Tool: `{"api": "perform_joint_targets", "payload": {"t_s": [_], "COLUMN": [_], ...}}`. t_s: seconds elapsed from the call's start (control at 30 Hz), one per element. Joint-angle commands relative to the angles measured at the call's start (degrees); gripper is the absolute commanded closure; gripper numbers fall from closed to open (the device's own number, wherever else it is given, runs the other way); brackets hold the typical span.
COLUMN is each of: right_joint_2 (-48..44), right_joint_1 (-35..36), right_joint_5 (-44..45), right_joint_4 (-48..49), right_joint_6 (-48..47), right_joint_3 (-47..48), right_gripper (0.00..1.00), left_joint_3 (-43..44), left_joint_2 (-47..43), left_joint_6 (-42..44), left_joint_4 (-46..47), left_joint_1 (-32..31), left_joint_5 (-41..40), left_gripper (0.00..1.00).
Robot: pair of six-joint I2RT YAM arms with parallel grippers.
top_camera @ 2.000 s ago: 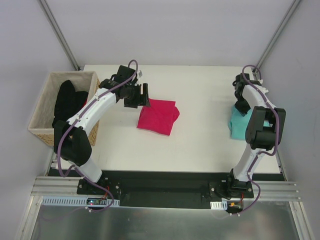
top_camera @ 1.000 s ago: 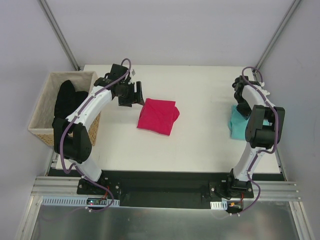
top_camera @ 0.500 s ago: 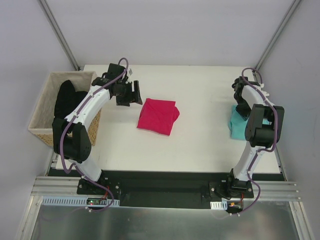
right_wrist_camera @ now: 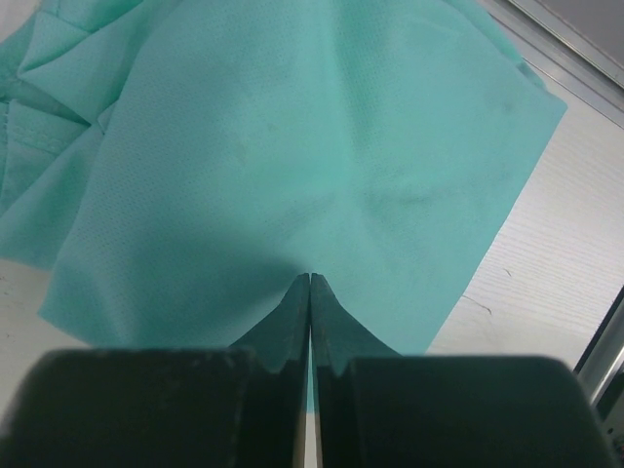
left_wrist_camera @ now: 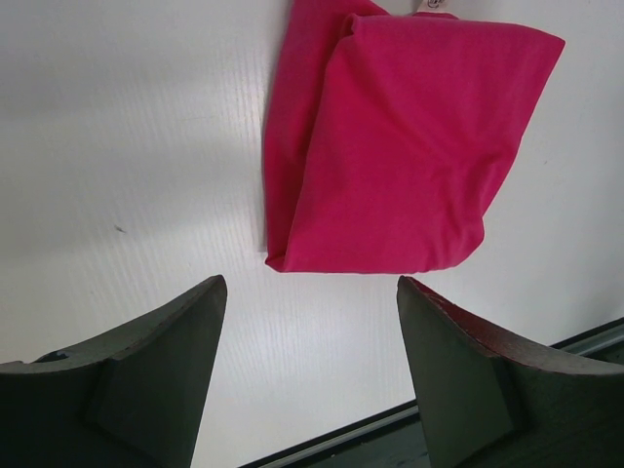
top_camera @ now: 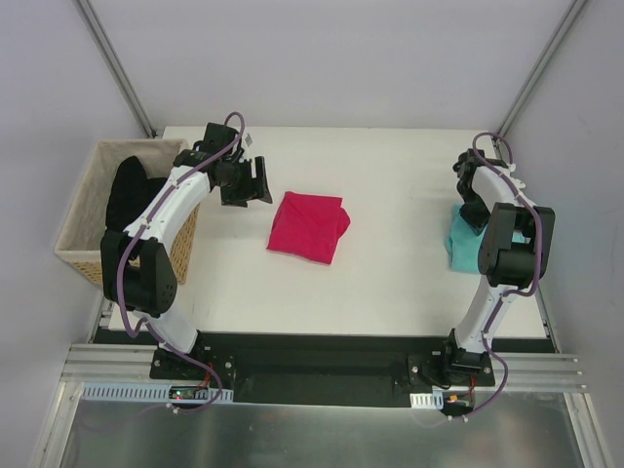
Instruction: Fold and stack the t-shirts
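At centre, the pink t-shirt [top_camera: 307, 227] lies squarish, slightly skewed.

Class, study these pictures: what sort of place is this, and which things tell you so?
Probably a robotics lab test cell, not a home: a left arm and right arm bolted to a metal rail at a white table, with a pink t-shirt and teal t-shirt as practice laundry.

Wide bare table [top_camera: 400, 244] strip between pink t-shirt [top_camera: 308, 226] and teal t-shirt [top_camera: 461, 244]; wicker basket [top_camera: 80, 210] blocks beyond the table's left edge.
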Motion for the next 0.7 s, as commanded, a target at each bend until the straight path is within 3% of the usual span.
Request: {"api": "perform_joint_targets", "payload": {"t_s": [0.0,0.67], "right_joint_2": [-0.2,-0.1], "right_joint_1": [-0.4,-0.5], "right_joint_5": [0.2,-3.5], "right_joint_4": [-0.5,1.1], "right_joint_6": [1.0,2.2], "right_joint_3": [0.8,-0.2], "right_gripper": [0.99,0.99], "left_joint_3": [1.8,0.9], "left_joint_2": [-1.1,-2.6], "left_joint_6": [0.8,0.8], "left_joint_4": [-1.2,-1.2], "left_joint_1": [0.4,1.0], "left_joint_5": [1.4,1.1], "left_gripper": [0.29,0.29]}}
